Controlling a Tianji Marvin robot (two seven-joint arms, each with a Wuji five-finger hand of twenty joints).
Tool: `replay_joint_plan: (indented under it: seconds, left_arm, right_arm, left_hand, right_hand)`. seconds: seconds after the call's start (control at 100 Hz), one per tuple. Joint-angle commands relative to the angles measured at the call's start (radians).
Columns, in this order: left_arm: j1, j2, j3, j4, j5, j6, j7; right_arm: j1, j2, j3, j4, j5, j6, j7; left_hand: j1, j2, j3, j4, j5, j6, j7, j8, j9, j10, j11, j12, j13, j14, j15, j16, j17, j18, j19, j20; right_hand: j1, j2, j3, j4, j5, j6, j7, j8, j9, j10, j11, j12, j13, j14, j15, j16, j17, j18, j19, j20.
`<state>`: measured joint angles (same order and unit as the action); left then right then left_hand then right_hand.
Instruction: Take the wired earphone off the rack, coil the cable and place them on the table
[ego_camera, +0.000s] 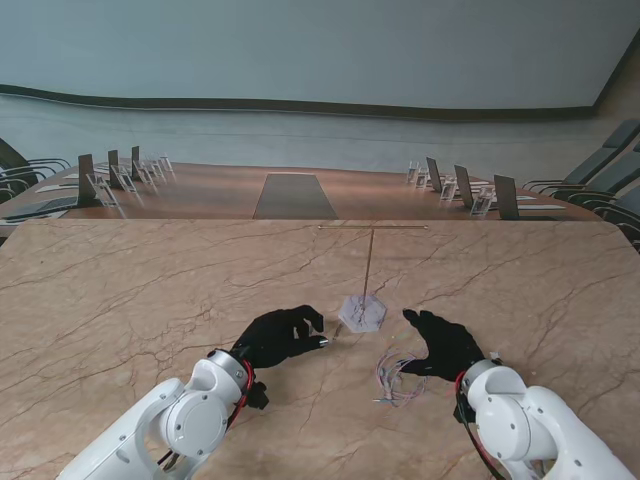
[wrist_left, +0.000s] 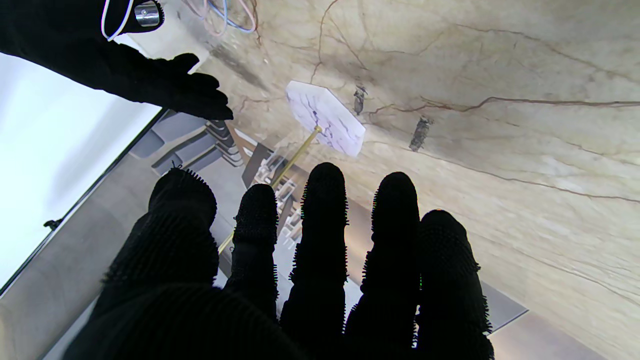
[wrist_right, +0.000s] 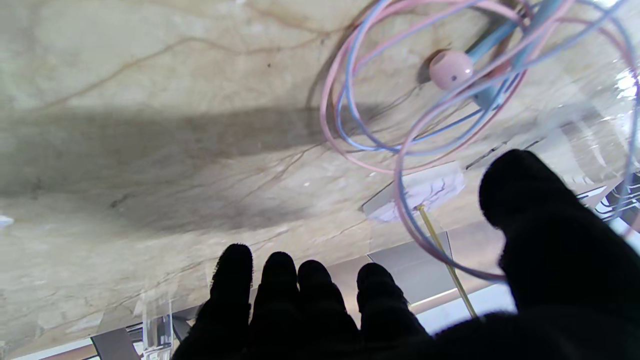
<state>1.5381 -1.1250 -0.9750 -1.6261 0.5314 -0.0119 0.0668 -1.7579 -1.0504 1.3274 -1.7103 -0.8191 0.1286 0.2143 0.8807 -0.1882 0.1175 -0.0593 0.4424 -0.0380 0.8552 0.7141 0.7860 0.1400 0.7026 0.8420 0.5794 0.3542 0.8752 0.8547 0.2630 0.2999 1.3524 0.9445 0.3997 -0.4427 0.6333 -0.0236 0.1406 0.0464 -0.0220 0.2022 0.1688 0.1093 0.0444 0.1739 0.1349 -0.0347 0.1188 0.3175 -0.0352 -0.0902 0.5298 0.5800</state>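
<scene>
Marble table (ego_camera: 120, 300); one rack (ego_camera: 364, 300); one coiled earphone (ego_camera: 396, 378)

Earphone cable (wrist_right: 380, 115) pink and blue; table (ego_camera: 120, 300) beige, brown-veined; rack base (wrist_left: 325, 117) white marble.

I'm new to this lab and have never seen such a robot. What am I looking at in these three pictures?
This is a two-armed robot with white arms and black gloved five-finger hands. The wide picture is taken from a stand above its shoulders, looking down at a marble-patterned table. The other two come from cameras on the wrists, looking along the fingers, so they appear upside down.

On the table stands a thin rack: a pale base with a brass rod and crossbar, nothing hanging on it. Beside the right hand lies a loosely coiled pink and blue earphone cable, with a pink earbud visible in that wrist's picture. The left hand sits near the rack's base. Neither hand seems to hold anything.
</scene>
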Motion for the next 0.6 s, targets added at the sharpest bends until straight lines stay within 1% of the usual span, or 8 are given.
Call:
replay_joint_plan:
  seconds: [0.0,0.12,0.14,0.16,0.32,0.36,0.46,0.59]
  left_arm:
    - [0.003,-0.005,0.002,0.002,0.002,0.005,-0.001]
    - [0.001,-0.006,0.006,0.005,0.004,0.007,0.000]
    - [0.001,-0.006,0.006,0.005,0.003,0.008,0.000]
    - [0.001,-0.005,0.007,0.005,0.003,0.008,-0.001]
    - [0.002,-0.005,0.012,0.006,0.006,0.012,0.000]
    - [0.003,-0.005,0.013,0.006,0.007,0.012,0.001]
    - [0.006,-0.005,0.014,0.006,0.010,0.012,0.004]
    - [0.009,-0.005,0.013,0.005,0.015,0.011,0.007]
  right_arm:
    - [-0.003,-0.001,0.008,0.000,0.002,-0.012,0.000]
    - [-0.009,0.000,0.018,0.002,0.000,-0.021,0.004]
    - [-0.010,0.001,0.019,0.003,-0.001,-0.022,0.007]
    - [-0.010,0.002,0.021,0.003,-0.002,-0.025,0.013]
    - [-0.012,0.012,0.030,0.011,-0.037,-0.057,0.056]
    - [-0.012,0.013,0.030,0.013,-0.039,-0.061,0.063]
    - [-0.012,0.014,0.025,0.026,-0.030,-0.063,0.063]
    - [-0.019,0.012,0.027,0.042,-0.025,-0.087,0.044]
  left_hand:
    - [0.020,0.026,-0.017,0.013,0.025,0.003,-0.022,-0.007,0.001,-0.010,-0.012,-0.012,0.006,0.001,0.004,-0.006,-0.007,-0.006,0.006,-0.005]
    - [0.017,0.028,-0.018,0.013,0.022,0.002,-0.024,-0.008,-0.004,-0.011,-0.015,-0.013,0.001,-0.003,0.002,-0.006,-0.013,-0.008,0.001,-0.007]
    - [0.017,0.027,-0.018,0.013,0.023,0.002,-0.024,-0.008,-0.005,-0.011,-0.015,-0.014,0.000,-0.003,0.001,-0.007,-0.015,-0.008,-0.001,-0.008]
    - [0.017,0.027,-0.018,0.013,0.023,0.002,-0.024,-0.008,-0.006,-0.011,-0.016,-0.014,0.001,-0.004,0.001,-0.007,-0.015,-0.008,-0.002,-0.008]
    - [0.017,0.027,-0.017,0.014,0.020,0.000,-0.028,-0.009,-0.017,-0.013,-0.028,-0.020,-0.006,-0.008,-0.006,-0.009,-0.023,-0.010,-0.012,-0.016]
    - [0.016,0.028,-0.017,0.013,0.019,0.000,-0.028,-0.009,-0.020,-0.012,-0.032,-0.022,-0.007,-0.009,-0.007,-0.010,-0.025,-0.009,-0.014,-0.018]
    - [0.015,0.028,-0.016,0.014,0.019,0.001,-0.031,-0.010,-0.027,-0.011,-0.043,-0.029,-0.011,-0.011,-0.012,-0.012,-0.031,-0.007,-0.020,-0.023]
    - [0.015,0.029,-0.016,0.014,0.016,0.000,-0.034,-0.011,-0.032,-0.010,-0.053,-0.036,-0.015,-0.012,-0.020,-0.016,-0.038,-0.006,-0.026,-0.029]
  right_hand:
    - [-0.023,-0.038,0.000,-0.037,0.017,-0.018,-0.010,-0.003,-0.034,-0.021,-0.023,0.012,-0.040,-0.034,-0.022,-0.009,-0.013,-0.061,-0.039,-0.018]
    - [-0.082,-0.057,-0.017,-0.056,0.017,-0.023,-0.006,0.005,-0.034,-0.026,-0.026,0.019,-0.043,-0.037,-0.033,-0.014,-0.020,-0.069,-0.052,-0.022]
    - [-0.100,-0.057,-0.026,-0.076,0.014,-0.026,-0.003,0.016,-0.035,-0.030,-0.033,0.024,-0.044,-0.041,-0.048,-0.021,-0.023,-0.072,-0.064,-0.024]
    - [-0.116,-0.058,-0.035,-0.083,0.013,-0.028,-0.003,0.020,-0.038,-0.032,-0.038,0.024,-0.048,-0.044,-0.055,-0.023,-0.028,-0.075,-0.069,-0.024]
    - [-0.212,-0.061,-0.042,-0.088,0.015,-0.060,-0.020,0.008,-0.042,-0.059,-0.069,0.012,-0.052,-0.076,-0.121,-0.047,-0.037,-0.095,-0.145,-0.037]
    - [-0.220,-0.059,-0.036,-0.090,0.017,-0.065,-0.025,-0.009,-0.041,-0.065,-0.073,-0.009,-0.049,-0.083,-0.131,-0.078,-0.030,-0.100,-0.177,-0.036]
    - [-0.220,-0.058,-0.034,-0.090,0.017,-0.072,-0.024,-0.016,-0.042,-0.076,-0.072,-0.016,-0.053,-0.094,-0.133,-0.094,-0.029,-0.106,-0.189,-0.032]
    - [-0.220,-0.059,-0.034,-0.089,0.021,-0.078,-0.027,-0.052,-0.041,-0.089,-0.076,-0.052,-0.052,-0.105,-0.139,-0.164,-0.013,-0.113,-0.244,-0.045]
